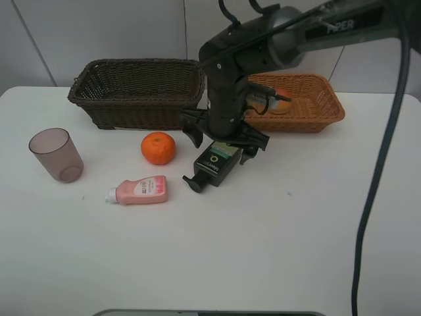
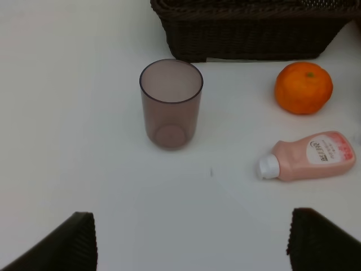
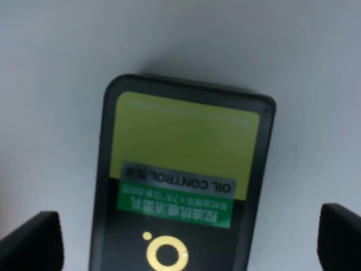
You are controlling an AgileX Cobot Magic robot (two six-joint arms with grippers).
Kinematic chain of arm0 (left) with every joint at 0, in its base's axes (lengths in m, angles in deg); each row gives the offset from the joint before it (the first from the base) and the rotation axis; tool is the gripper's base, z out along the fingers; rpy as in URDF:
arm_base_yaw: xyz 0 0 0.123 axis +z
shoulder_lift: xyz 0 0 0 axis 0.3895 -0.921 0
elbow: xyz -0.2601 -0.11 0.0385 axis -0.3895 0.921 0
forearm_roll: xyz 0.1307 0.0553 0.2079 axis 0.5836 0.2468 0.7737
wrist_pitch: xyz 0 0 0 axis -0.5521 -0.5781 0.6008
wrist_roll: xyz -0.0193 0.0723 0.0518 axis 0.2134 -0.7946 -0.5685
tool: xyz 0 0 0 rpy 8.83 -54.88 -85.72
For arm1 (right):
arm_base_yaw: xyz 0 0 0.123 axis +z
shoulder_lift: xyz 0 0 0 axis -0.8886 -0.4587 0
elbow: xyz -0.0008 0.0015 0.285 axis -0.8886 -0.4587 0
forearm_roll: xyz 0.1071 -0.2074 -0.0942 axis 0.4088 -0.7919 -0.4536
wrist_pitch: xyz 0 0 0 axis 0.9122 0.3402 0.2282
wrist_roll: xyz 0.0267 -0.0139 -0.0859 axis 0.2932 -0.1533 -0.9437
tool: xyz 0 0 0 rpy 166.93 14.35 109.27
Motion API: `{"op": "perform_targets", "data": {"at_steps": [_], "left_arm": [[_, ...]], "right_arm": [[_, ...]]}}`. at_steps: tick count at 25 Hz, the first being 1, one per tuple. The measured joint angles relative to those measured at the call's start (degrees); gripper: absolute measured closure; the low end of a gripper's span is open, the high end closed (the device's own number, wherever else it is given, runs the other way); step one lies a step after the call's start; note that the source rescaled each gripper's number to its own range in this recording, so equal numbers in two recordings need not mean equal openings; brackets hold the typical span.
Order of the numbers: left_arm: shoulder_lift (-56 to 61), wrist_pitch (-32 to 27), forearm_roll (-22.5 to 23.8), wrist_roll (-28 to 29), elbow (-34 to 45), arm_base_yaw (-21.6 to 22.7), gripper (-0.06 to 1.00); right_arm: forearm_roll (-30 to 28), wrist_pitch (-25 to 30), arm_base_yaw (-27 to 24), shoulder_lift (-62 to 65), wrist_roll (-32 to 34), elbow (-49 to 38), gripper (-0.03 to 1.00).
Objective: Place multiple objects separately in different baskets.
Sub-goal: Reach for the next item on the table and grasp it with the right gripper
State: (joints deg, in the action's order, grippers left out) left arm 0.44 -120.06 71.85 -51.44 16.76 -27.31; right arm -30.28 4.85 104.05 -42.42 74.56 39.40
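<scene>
My right gripper (image 1: 225, 138) hangs open just above the dark green-labelled pump bottle (image 1: 216, 164), which lies flat on the table. In the right wrist view its fingertips (image 3: 31, 240) stand on either side of the bottle (image 3: 180, 169), apart from it. The orange (image 1: 158, 147), the pink bottle (image 1: 139, 190) and the upright mauve cup (image 1: 56, 155) stand to the left. The left gripper (image 2: 194, 248) is open and empty, short of the cup (image 2: 171, 104). A red-yellow fruit (image 1: 280, 97) lies in the tan basket (image 1: 322, 105). The dark brown basket (image 1: 136, 92) stands at the back. The green fruit is not visible.
The white table (image 1: 263, 250) is bare at the front and right. The right arm's body partly covers the tan basket. A black cable (image 1: 378, 164) hangs down at the right. The left wrist view also shows the orange (image 2: 303, 87), pink bottle (image 2: 310, 157) and dark basket (image 2: 254, 28).
</scene>
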Motion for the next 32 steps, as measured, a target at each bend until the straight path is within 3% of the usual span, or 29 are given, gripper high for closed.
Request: {"op": "perform_targets", "data": {"at_steps": [21,32], "left_arm": [[0.0,0.0,0.0,0.0,0.0,0.0,0.13],[0.0,0.0,0.2,0.0,0.0,0.0,0.13]], "right_arm": [[-0.1,-5.3,-0.2,-3.5,1.9,0.0,-0.03],[-0.3,-4.7,-0.2,-5.5,1.9,0.0,-0.03]]}}
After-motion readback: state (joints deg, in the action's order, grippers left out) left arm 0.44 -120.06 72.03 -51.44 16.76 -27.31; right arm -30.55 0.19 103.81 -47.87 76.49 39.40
